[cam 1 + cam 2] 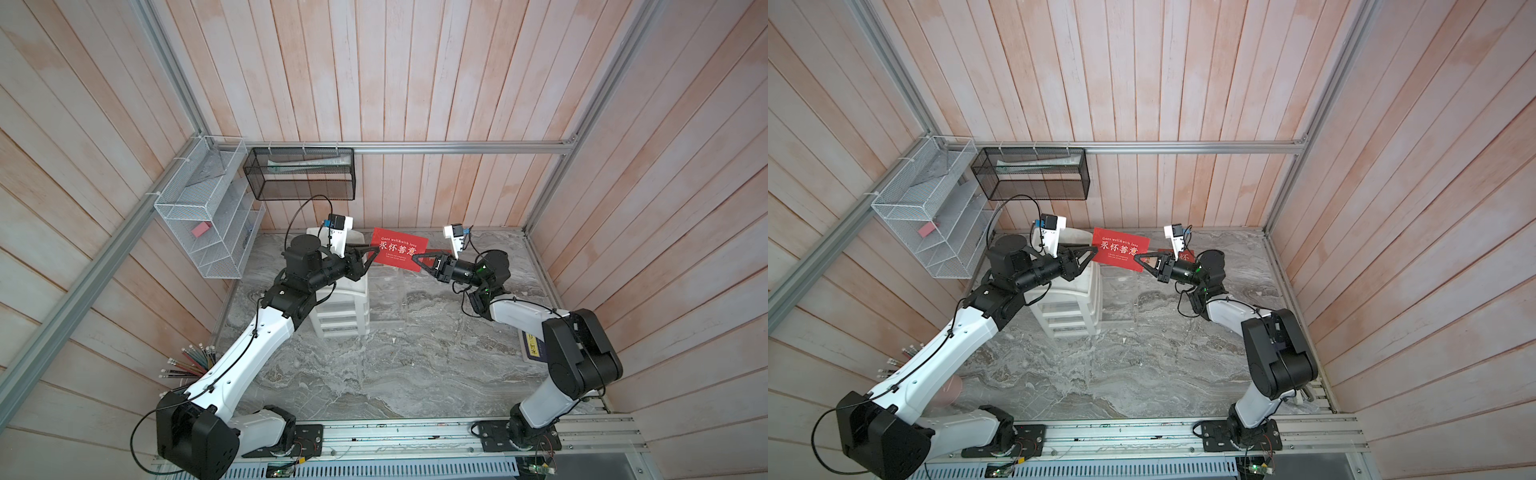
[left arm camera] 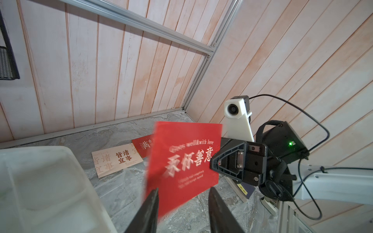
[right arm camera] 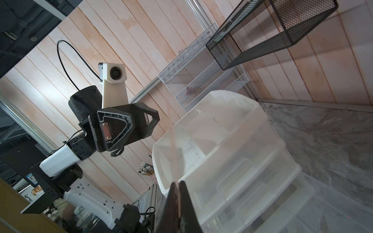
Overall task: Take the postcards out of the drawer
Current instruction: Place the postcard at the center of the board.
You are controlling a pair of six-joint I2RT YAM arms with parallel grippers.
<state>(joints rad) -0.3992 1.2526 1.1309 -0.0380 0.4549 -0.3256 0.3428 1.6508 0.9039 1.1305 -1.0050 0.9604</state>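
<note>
**Above the drawer unit, one red card held in the air**

Between the two arms, clear of the grey marble-patterned tabletop [image 1: 374, 365], a red rectangular postcard with white Chinese characters [image 1: 399, 249] [image 2: 185, 161] hangs in the air, its printed face towards the top views. The right gripper [image 1: 413, 258] [image 3: 177, 182] has its jaws pressed together on one edge of this card, which its wrist view shows edge-on. The left gripper [image 1: 376, 249] is at the opposite edge; its fingers [image 2: 149, 203] stand apart with a corner of the card between them, and contact cannot be judged.

The white translucent plastic drawer unit [image 1: 345, 307] [image 3: 242, 151] stands under the left gripper. Behind the held card, a pale beige postcard with dark characters [image 2: 117, 160] lies flat on the tabletop, and a second red postcard [image 2: 141, 147] meets its corner. A dark navy booklet with a yellow label [image 1: 532, 347] lies near the right arm, partly hidden.
</note>
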